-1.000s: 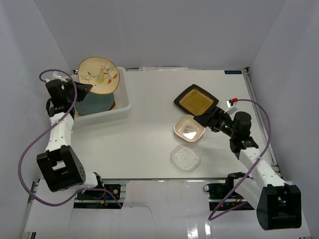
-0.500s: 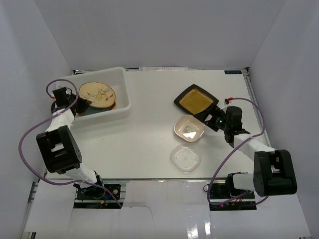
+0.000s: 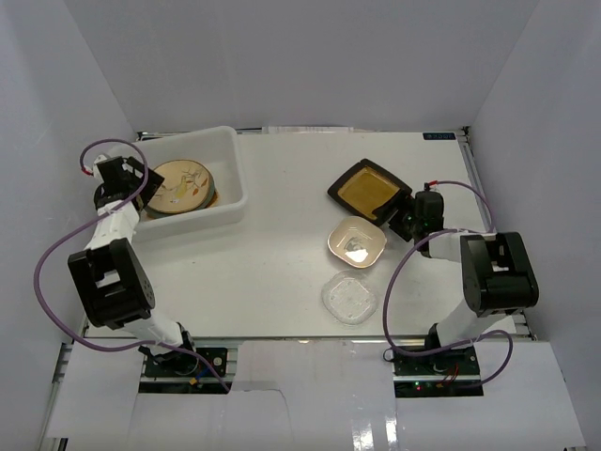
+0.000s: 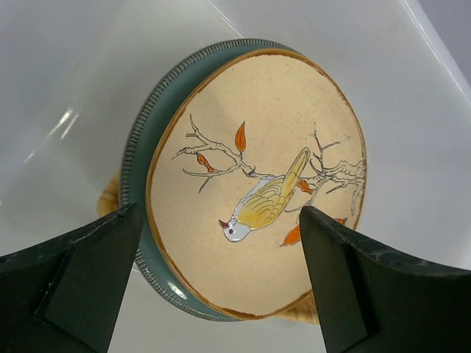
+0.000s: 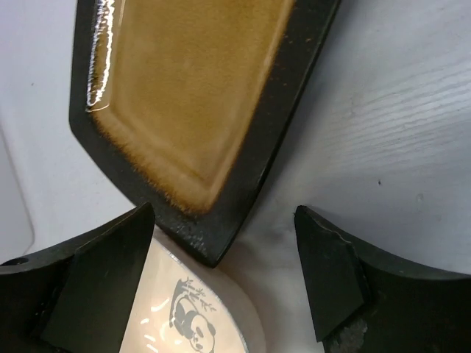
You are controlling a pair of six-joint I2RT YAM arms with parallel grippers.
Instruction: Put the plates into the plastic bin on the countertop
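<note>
My right fingers [image 5: 331, 283] stand wide, the black square plate with amber centre [image 5: 184, 103] lying on the white bench [image 5: 383, 132] just ahead, its near corner pointing between them; left fingers [image 4: 360, 287] gape above the cream bird-painted plate [image 4: 257, 184] in the white plastic bin [image 3: 228, 155]

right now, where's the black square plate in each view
Top external: the black square plate sits right of centre on the countertop.
Left wrist: not in it.
Right wrist: the plate fills the upper left, one corner pointing down.
Shared landmark: the cream bowl, just off that near corner in the top and right wrist views.
</note>
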